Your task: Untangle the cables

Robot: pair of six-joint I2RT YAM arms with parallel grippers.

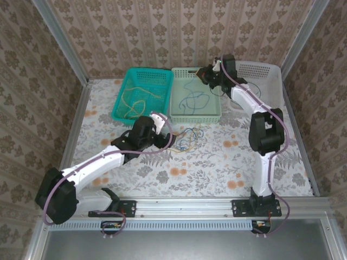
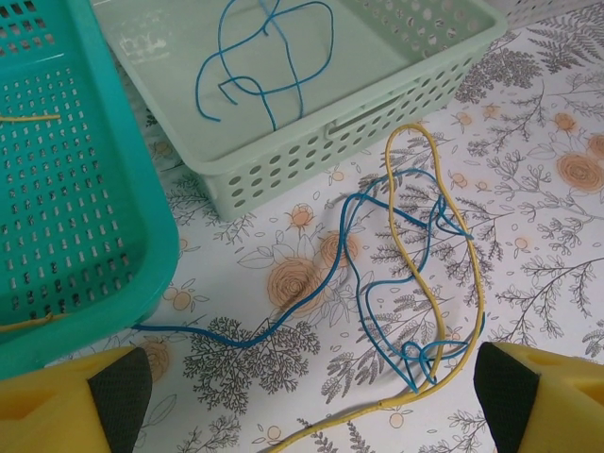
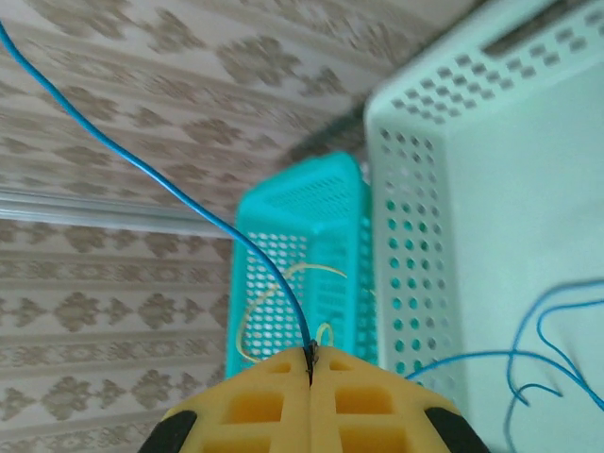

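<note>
Over floral tabletop (image 1: pixel 222 160), left end effector (image 2: pixel 311 401) hangs spread above cables (image 2: pixel 415 283).

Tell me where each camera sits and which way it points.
Top external: above and behind the arms, looking down on the table; both arms, left hand, right hand.
Left wrist: low over the table, facing the tangled cables; open yellow fingers at bottom.
Right wrist: above the pale green basket, facing the teal basket; shut fingers pinching a blue cable.
Shared: all three catch both baskets.
</note>
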